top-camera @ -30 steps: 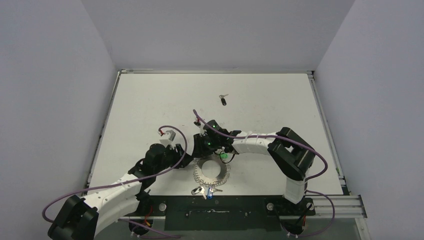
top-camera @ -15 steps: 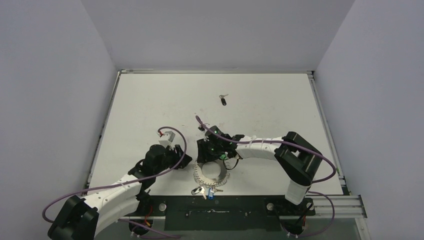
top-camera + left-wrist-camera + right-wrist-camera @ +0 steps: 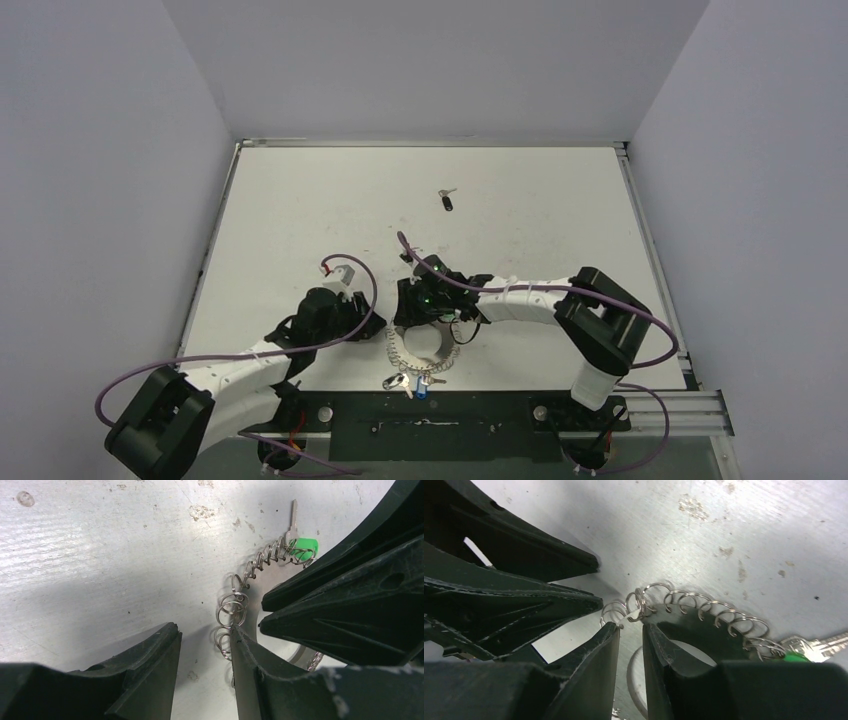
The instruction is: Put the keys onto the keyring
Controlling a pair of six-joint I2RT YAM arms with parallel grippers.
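**Ring-steadying step, before any black-headed key is threaded.** At 9 o'clock of the keyring (image 3: 392, 347), the left end effector (image 3: 202, 630) sits low over the desk (image 3: 300, 220) with its fingers spread. One finger touches the looped rim and the other is over bare surface. The keyring lies flat at 6 o'clock of the desk, just ahead of the arm bases. At its 12 o'clock, the right end effector (image 3: 630, 625) has its fingers nearly pressed together, with a rim loop at the tips. Whether that loop is clamped cannot be told. A green-headed key (image 3: 302, 547) sits at the rim, seemingly threaded, and a blue-headed key (image 3: 420, 390) lies at the ring's 6 o'clock. One black-headed key (image 3: 447, 201) lies well apart toward 12 o'clock, untouched.

Judged next: one loop must be held firmly while an arm fetches that key. This is fine work, since the loops look thin and apt to slip.

The desk is white, scuffed and speckled. Plain pale walls (image 3: 100, 200) enclose it on three sides, and a metal rail (image 3: 660, 405) runs along the near edge.
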